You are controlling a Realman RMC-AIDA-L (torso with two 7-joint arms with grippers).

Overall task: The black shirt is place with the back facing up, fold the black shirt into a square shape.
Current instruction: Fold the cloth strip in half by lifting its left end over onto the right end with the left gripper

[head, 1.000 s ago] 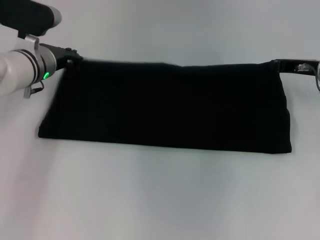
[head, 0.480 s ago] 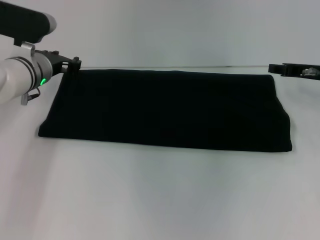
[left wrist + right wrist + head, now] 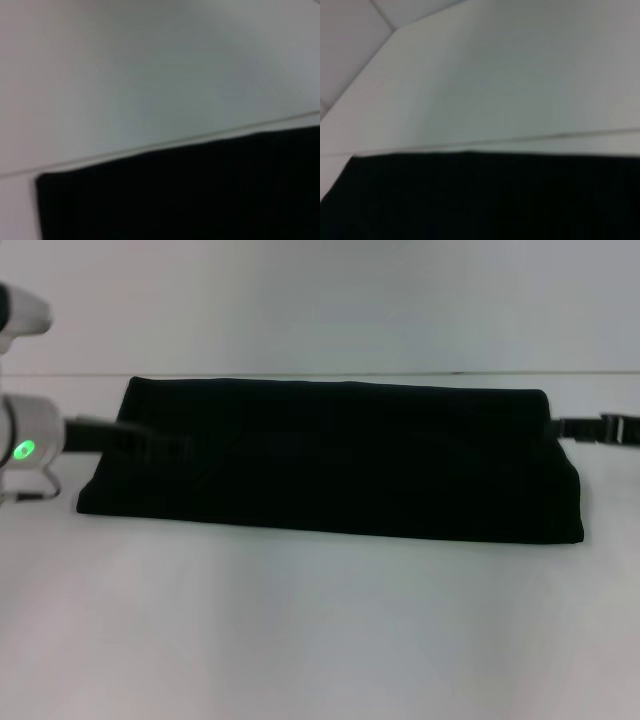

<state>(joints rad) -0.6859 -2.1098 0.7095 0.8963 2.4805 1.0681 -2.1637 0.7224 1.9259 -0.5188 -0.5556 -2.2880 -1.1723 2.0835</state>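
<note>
So the plain matte black soft fabric shirt (image 3: 340,460) lay flat on the pale white counter (image 3: 320,630) as a long, low band, already folded lengthwise, its far edge close to the counter's back line. The left tool (image 3: 165,448) reached in over the band's left end, dark fingers low above the cloth, the silver wrist with its green light just off the edge; how far it was parted I could not tell, black on black. The right tool (image 3: 590,428) sat level at the band's right end, just beside the upper corner, and whether it was gaping or pinched was equally unclear. One tool at each short end looked, to my eye, like the set-up for bringing the ends together toward a square. The head view gave the whole band and both arms; the left wrist view showed only one squared corner of cloth against the counter, and the right wrist view a straight cloth edge, with no fingers in either.
</note>
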